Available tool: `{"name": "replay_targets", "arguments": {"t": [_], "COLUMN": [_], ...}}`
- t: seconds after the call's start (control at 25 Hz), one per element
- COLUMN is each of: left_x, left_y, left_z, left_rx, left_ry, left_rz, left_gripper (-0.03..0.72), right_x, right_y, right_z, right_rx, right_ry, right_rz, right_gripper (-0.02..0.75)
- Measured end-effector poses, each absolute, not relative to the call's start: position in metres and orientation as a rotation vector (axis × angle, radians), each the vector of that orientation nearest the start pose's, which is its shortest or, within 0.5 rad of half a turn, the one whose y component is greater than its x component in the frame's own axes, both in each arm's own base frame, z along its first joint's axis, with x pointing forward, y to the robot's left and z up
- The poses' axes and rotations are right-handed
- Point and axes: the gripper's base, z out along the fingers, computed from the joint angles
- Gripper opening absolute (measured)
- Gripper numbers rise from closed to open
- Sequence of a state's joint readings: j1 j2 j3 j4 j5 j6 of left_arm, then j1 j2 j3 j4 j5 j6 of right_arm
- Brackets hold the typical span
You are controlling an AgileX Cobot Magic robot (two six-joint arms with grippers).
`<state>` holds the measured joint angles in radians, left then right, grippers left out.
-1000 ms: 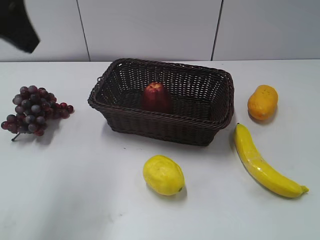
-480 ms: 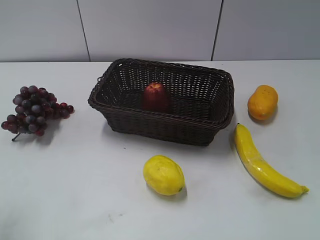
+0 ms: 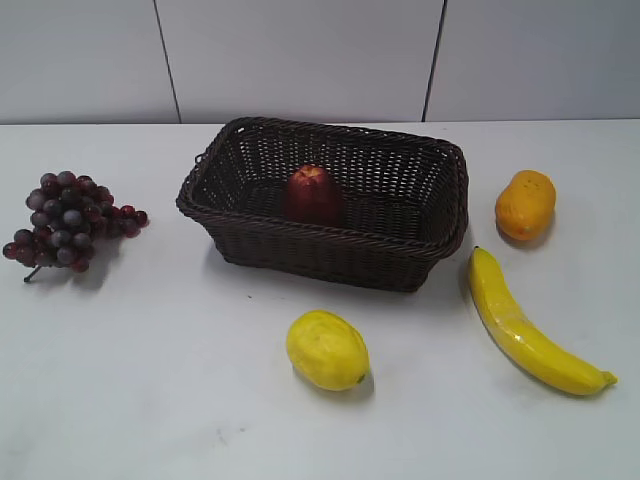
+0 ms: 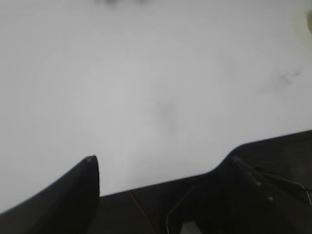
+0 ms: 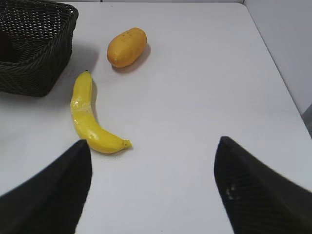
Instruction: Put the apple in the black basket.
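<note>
apple (image 3: pixel 313 193): sits inside the basket, left of its middle, just above the centre of the exterior frame; upright, paler top patch facing up; the near wall hides its base.
basket (image 3: pixel 330 256): dark wicker rectangle on the counter, upper centre of the exterior frame, open side up. Its corner also shows at the upper left of the right wrist frame (image 5: pixel 36 46).
counter (image 3: pixel 160 370): white, carrying everything; pale wall panels run across the top of the exterior frame.
grapes (image 3: pixel 62 220): purple-red bunch at the left edge of the exterior frame, well apart from the basket.
lemon (image 3: pixel 327 349): yellow, lower centre of the exterior frame, in front of the basket and clear of it.
banana (image 3: pixel 525 326): lower right of the exterior frame, its dark tip just beside the basket's right front corner; in the right wrist frame (image 5: pixel 89 117) it lies left of centre.
orange fruit (image 3: pixel 525 204): oval, right of the basket and above the banana; upper centre-left of the right wrist frame (image 5: pixel 126 47).
left hand (image 4: pixel 161 163): fingers spread wide along the bottom of the left wrist frame, nothing between them, bare counter and a dark edge below.
right hand (image 5: pixel 152 146): fingers spread at the bottom corners of the right wrist frame, holding nothing, above bare counter to the right of the banana.
exterior frame: neither hand appears in it.
</note>
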<state>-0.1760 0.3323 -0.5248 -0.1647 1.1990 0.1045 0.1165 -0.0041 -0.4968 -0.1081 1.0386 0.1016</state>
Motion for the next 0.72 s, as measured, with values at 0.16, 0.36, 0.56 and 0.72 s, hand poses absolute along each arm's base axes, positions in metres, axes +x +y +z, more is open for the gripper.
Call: {"name": "replay_targets", "arguments": {"t": [0.16, 0.36, 0.56, 0.72], "left_x": [0.026, 0.0315, 0.0326, 0.0326], "left_y": [-0.0148, -0.0171, -0.0174, -0.0174], "left_z": [0.2728, 0.2669, 0.267, 0.267], "left_rx": [0.331, 0.315, 0.313, 0.313], "left_ry": [2.38, 2.342, 2.336, 2.335], "left_rz": [-0.187, -0.213, -0.215, -0.216], "left_gripper": [0.594, 0.593, 0.593, 0.59], "right_x": [-0.0035, -0.0035, -0.0035, -0.0035], "right_y": [-0.0089, -0.0089, -0.0089, -0.0089], "right_z": [0.2785, 0.2785, 0.2785, 0.2785], "right_rx": [-0.011, -0.011, -0.011, -0.011], "right_ry": [2.017, 2.017, 2.017, 2.017], "right_rz": [0.01, 0.01, 0.01, 0.01], "right_gripper": [0.588, 0.588, 0.588, 0.588]}}
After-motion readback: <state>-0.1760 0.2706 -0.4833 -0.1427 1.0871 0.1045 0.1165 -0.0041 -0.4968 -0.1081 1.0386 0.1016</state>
